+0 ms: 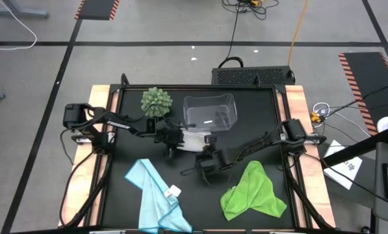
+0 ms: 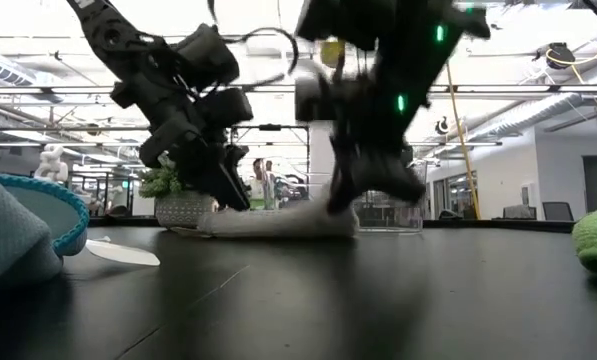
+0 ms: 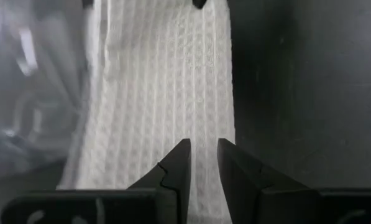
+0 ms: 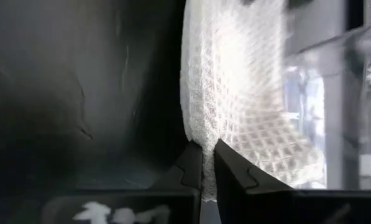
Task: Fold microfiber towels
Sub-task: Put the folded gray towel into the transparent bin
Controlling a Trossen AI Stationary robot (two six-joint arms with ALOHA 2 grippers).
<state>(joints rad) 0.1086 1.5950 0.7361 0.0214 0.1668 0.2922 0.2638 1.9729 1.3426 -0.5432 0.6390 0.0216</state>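
Right wrist view, nearest the lens: the right gripper (image 4: 208,163) has its two dark fingers pinched onto the edge of the white towel (image 4: 235,81), waffle weave bunched between the tips. Jaws nearly closed, cloth between them.

Left wrist view: the left gripper (image 3: 202,165) is set on the opposite end of the same white towel (image 3: 166,93). Fingers stand narrowly apart with cloth in the gap; judged a grip on the towel, though contact of the pads is not plainly shown.

Outward from the fingers: the white towel (image 1: 195,140) lies at mid-table, a flattened strip between both grippers, just beside the clear plastic bin (image 1: 210,110), which stands toward the far edge. The green spiky ball plant (image 1: 156,101) is next to the bin on the left arm's side. The light blue towel (image 1: 156,195) with its white tag lies at the near edge on the left arm's side, and the lime green towel (image 1: 253,192) near the near edge on the right arm's side, both crumpled and well apart from the grippers.

Step in hand, as judged: folding the white towel.
- Lift both ends together, level, so the cloth does not twist.
- Keep clear of the bin wall.
- Lay edge onto edge before releasing; release low.
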